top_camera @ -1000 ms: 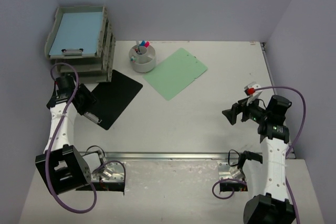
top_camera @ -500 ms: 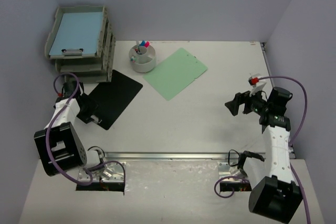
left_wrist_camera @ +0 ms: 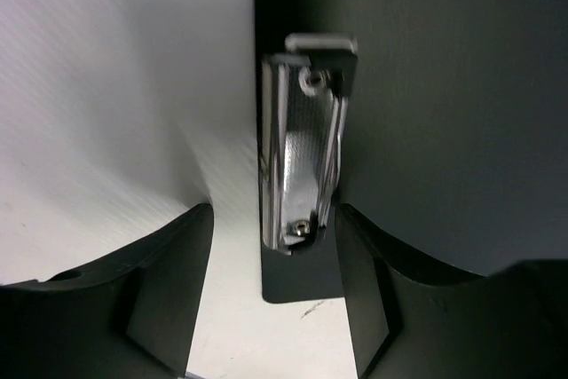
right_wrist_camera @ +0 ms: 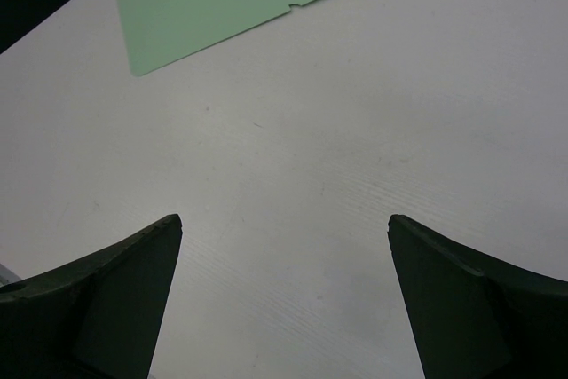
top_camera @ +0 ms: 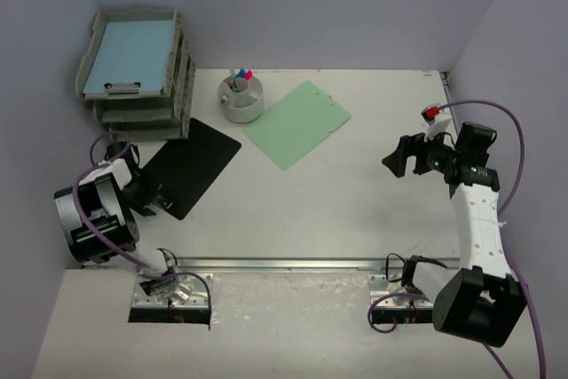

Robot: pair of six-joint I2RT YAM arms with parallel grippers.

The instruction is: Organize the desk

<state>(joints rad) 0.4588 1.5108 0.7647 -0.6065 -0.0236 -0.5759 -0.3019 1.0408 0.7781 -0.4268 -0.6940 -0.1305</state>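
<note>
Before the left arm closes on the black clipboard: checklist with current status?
1. Left fingers stand either side of the metal clip: ok.
2. Left fingers apart, with a gap showing beside the clip: ok.
3. Black clipboard flat on the desk, nothing on top of it: ok.
4. Right fingers wide open, empty, over bare desk and far from the left arm: ok.
5. Top tray free for a clipboard: not ok, a blue clipboard lies in it.
6. Lower trays free: cannot tell, hidden from above.
</note>
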